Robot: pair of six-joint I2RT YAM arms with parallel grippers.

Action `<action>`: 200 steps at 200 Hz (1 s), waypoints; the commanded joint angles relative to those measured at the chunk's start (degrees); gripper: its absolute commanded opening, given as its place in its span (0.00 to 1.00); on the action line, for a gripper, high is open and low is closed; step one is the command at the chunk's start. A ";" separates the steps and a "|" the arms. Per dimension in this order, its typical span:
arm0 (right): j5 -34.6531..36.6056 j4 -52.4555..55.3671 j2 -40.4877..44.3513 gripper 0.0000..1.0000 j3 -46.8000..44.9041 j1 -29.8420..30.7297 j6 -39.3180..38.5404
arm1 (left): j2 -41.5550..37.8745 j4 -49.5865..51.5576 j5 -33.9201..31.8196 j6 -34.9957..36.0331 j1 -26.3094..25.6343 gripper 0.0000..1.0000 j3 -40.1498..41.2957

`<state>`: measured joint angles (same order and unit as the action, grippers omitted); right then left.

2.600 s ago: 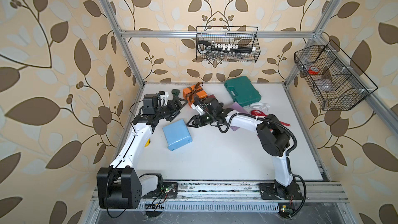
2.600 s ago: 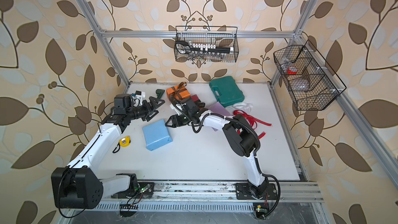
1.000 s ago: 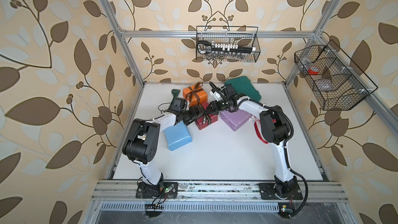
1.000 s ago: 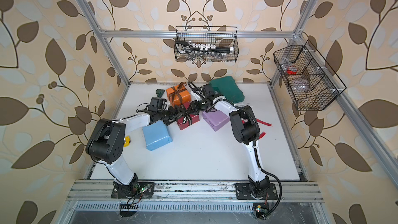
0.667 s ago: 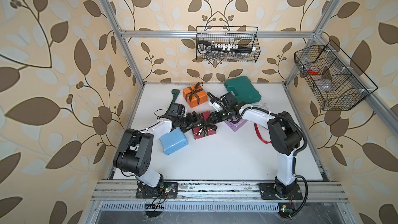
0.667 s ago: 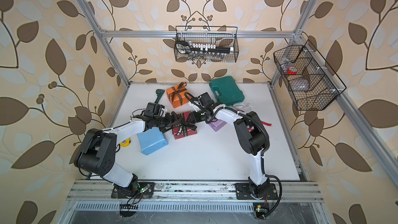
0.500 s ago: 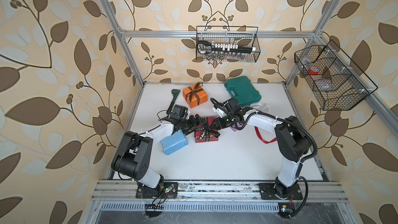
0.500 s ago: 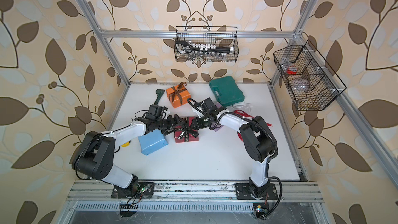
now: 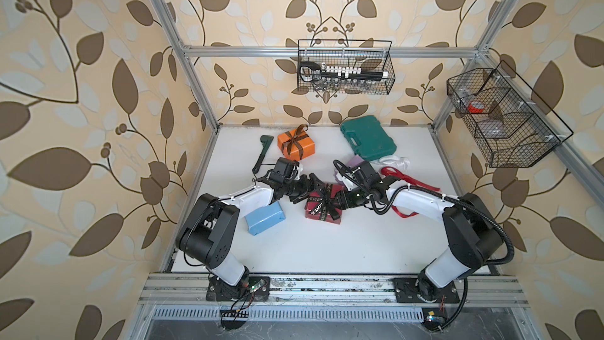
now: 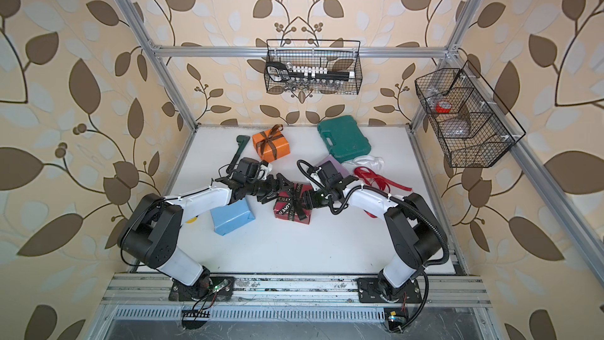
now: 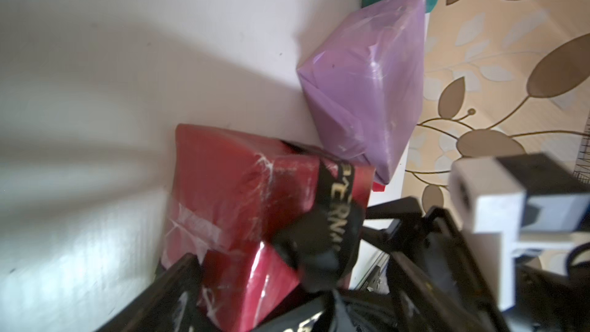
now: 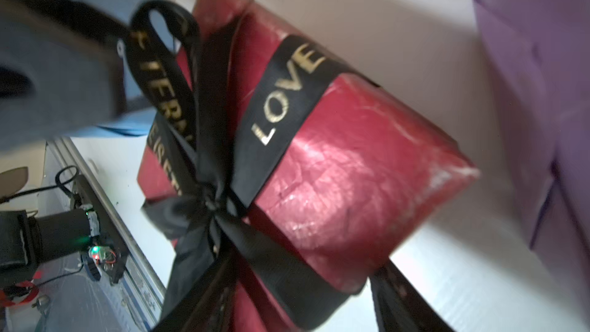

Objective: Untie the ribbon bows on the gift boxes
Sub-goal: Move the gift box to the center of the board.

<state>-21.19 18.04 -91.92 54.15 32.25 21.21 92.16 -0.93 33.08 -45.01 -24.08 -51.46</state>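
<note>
**tinkerer_42:** What's the bench like, and where's the box you're on?

**me:** White table [image 9: 327, 250] in an aluminium frame, leafy wallpaper all round. A wire basket [image 9: 376, 88] hangs on the back wall and a side rack [image 9: 523, 145] on the wall to my right. The dark red box [image 12: 351, 170] sits mid-table between my two arms. The light blue box [image 9: 264, 218] is just beside it on my left and the lilac box [image 11: 360, 84] just behind it. The green tool case [image 9: 367, 139] and the orange box [image 9: 286, 141] are further back.

**tinkerer_42:** And the bow? Pincers?

**me:** The black bow [image 12: 210, 199] is still tied. Its ribbon has gold lettering ("LOVE" is readable) and crosses over the box, with the knot tight and one loop standing up. My left gripper [image 9: 307, 188] is at the box's left end, jaws spread wide with the corner between them. My right gripper [image 9: 341, 200] is at the opposite end, jaws parted too. Can't tell if its pads touch the box. The orange box's brown bow [image 9: 299, 132] is tied as well. A red ribbon [image 9: 405, 176] and a white ribbon [image 9: 394, 161] lie loose near the case.
</note>
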 commanded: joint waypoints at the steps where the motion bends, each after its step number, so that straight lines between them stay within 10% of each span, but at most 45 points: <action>1: -1.66 -2.54 4.37 0.67 -4.49 0.94 5.51 | 2.21 -5.30 3.82 0.45 -0.71 0.93 -4.51; 45: 2.67 0.70 9.66 0.75 -7.77 2.14 6.57 | 7.44 -2.55 4.74 3.38 -0.62 0.93 -10.84; 65: 7.64 4.40 11.97 0.99 -7.06 0.06 4.67 | 7.38 4.10 3.54 8.46 -0.21 0.93 -13.53; 120: 9.69 4.35 16.77 0.99 -2.22 -4.05 2.07 | -4.54 20.61 -6.23 20.58 1.97 0.94 -12.37; 147: 2.36 1.21 13.87 0.58 1.81 -3.95 2.45 | -10.54 24.44 -6.52 22.71 1.99 0.91 -9.93; 200: -1.85 -3.68 4.92 0.52 7.31 -1.12 6.76 | -15.53 30.68 -2.81 23.79 1.93 0.67 -4.55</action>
<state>-20.84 15.84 -83.48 58.81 29.04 26.46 78.39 24.73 28.42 -23.14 -22.13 -59.00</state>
